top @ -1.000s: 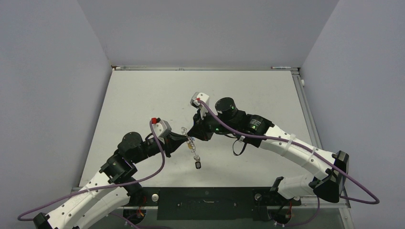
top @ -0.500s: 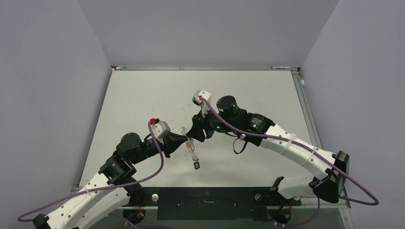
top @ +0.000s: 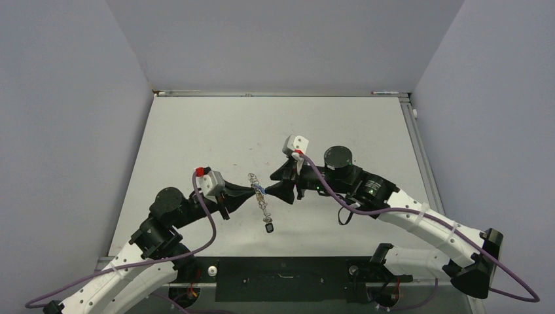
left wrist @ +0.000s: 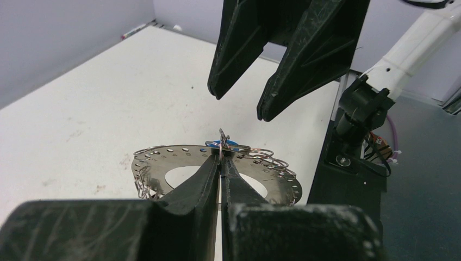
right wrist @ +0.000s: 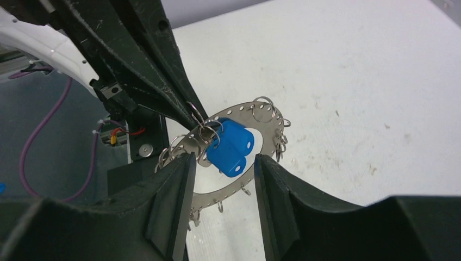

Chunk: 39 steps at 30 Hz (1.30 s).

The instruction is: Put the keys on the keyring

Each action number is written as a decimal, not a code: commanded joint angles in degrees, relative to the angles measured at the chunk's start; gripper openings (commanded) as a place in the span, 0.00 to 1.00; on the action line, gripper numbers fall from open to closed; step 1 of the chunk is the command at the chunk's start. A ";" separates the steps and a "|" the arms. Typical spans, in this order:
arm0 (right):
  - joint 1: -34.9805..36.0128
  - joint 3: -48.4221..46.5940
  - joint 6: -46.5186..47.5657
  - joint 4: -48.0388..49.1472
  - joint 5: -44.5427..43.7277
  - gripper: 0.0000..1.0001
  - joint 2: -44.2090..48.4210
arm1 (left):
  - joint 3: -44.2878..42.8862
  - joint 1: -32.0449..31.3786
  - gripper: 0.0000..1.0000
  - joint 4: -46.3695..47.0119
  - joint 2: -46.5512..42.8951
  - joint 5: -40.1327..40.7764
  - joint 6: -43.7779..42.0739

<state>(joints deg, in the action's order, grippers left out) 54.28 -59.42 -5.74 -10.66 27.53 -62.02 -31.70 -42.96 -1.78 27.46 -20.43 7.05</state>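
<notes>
The keyring (top: 260,198) is a flat silvery perforated hoop with several small wire rings along its rim, seen edge-on from above at mid-table. My left gripper (top: 252,189) is shut on its rim; in the left wrist view the fingertips (left wrist: 213,163) pinch the hoop (left wrist: 163,163). Two blue-headed keys (right wrist: 231,145) hang at the pinched spot and show as a blue patch in the left wrist view (left wrist: 232,144). My right gripper (right wrist: 220,163) is open, a finger on either side of the blue keys without touching them. It faces the left gripper (right wrist: 163,87). The hoop (right wrist: 266,117) lies behind them. No yellow-headed key shows.
A small dark object (top: 269,227) hangs at the near end of the hoop. A black mounting plate (top: 288,278) runs along the table's near edge between the arm bases. Purple cables (top: 209,229) trail from both wrists. Grey walls enclose the white table (top: 196,131).
</notes>
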 commanded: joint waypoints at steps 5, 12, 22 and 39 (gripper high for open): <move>-0.45 4.80 3.19 17.64 11.87 0.39 3.35 | 1.69 0.17 0.00 11.62 -4.11 -8.35 0.79; -0.10 1.69 2.54 17.22 16.34 0.35 0.08 | 2.08 0.16 0.00 12.88 -4.31 -9.98 1.39; 1.24 1.67 1.69 17.75 16.94 0.31 -1.96 | 2.26 0.20 0.00 13.12 -4.61 -9.81 1.48; 2.41 0.78 1.25 18.13 16.81 0.12 -4.37 | 2.19 0.24 0.00 13.21 -4.49 -9.64 1.56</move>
<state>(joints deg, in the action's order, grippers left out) 55.59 -56.47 -5.06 3.84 43.07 -64.99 -28.62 -42.63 6.02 23.27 -29.12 7.92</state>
